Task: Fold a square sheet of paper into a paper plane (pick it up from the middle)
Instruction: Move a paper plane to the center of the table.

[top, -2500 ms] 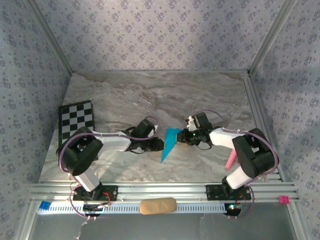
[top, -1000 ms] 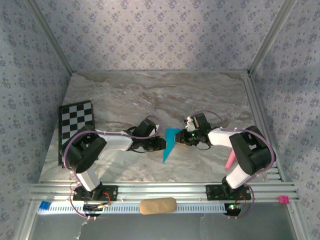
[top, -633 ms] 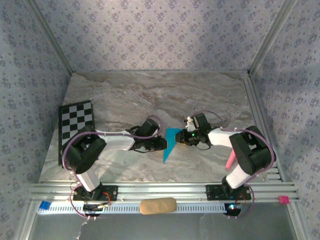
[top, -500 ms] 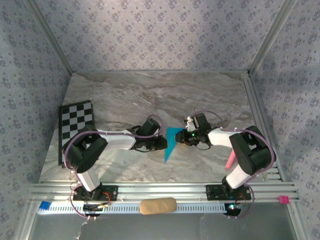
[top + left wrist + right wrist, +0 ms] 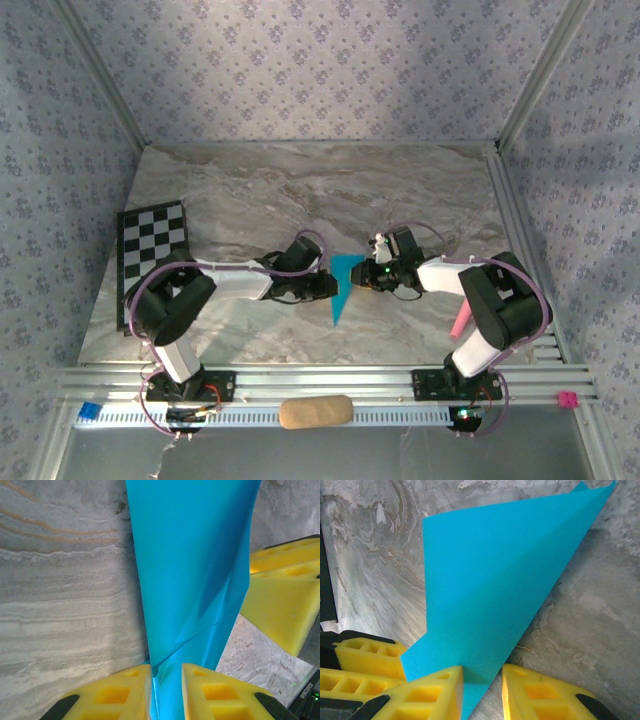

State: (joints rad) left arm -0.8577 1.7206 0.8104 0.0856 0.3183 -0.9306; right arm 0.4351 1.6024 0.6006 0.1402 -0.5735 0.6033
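The square sheet of paper (image 5: pixel 343 283) is a turquoise pointed shape with a crease, lying mid-table with its tip toward the near edge. My left gripper (image 5: pixel 326 287) meets it from the left. In the left wrist view the paper (image 5: pixel 195 570) rises as a creased fold between the yellow fingers of that gripper (image 5: pixel 166 695), whose jaws stand narrowly apart around it. My right gripper (image 5: pixel 366 279) meets it from the right. In the right wrist view the paper (image 5: pixel 495 590) touches the left finger of that gripper (image 5: pixel 482 695), and bare table shows before the right finger.
A black-and-white checkered board (image 5: pixel 152 240) lies at the left edge. A pink stick (image 5: pixel 461 322) lies near the right arm's base. A tan oblong block (image 5: pixel 316 411) sits on the aluminium rails (image 5: pixel 400 378) at the front. Walls close in the table.
My left gripper has slid right, closer onto the paper, and its jaws have narrowed a little. The paper's tip has shifted slightly right. The right arm has stayed put.
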